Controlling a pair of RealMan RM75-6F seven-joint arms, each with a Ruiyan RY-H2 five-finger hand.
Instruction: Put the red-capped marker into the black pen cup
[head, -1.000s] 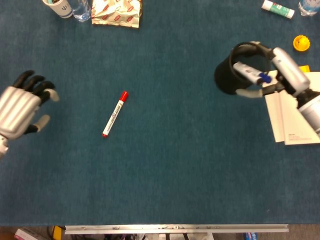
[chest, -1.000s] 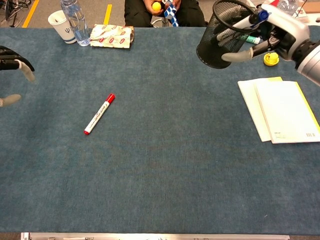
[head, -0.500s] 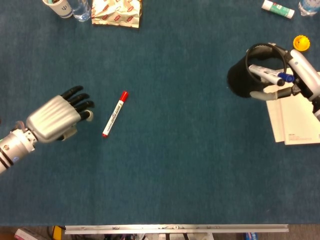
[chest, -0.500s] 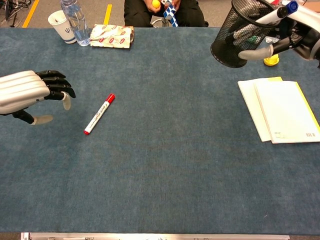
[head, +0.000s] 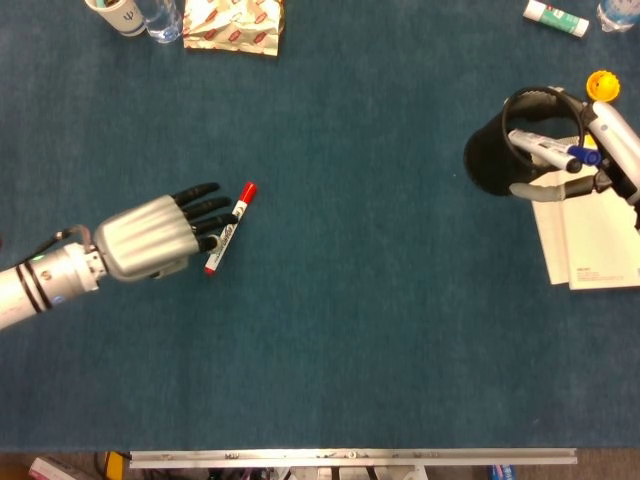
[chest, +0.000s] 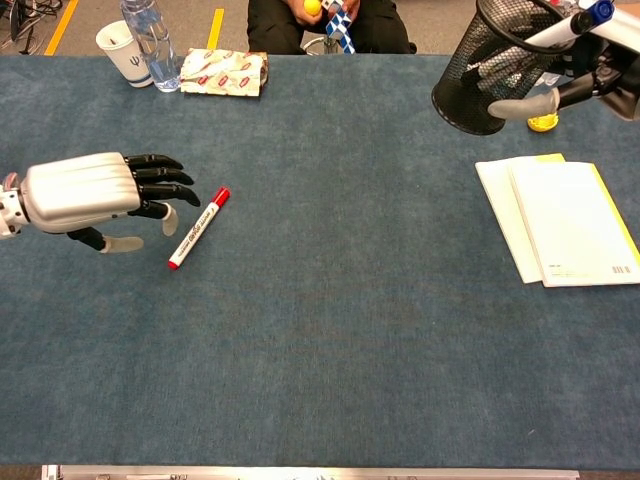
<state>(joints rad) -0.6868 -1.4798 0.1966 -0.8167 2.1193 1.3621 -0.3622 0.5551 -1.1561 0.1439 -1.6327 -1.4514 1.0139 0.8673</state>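
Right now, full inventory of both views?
marker: 1, white with red cap, flat on the table, left of centre
pen cup: 1, black mesh, far right, tilted, pens inside
table: 1, blue cloth top
paper cup: 1, white, far-left corner
bottle: 1, clear, beside the paper cup
wrapper: 1, red and white, right of the bottle
booklets: stack, white and yellow, right side
yellow object: 1, behind the pen cup
white tube: 1, green end, far-right edge
left hand: silver, black fingers spread, at the marker
right hand: holds the pen cup
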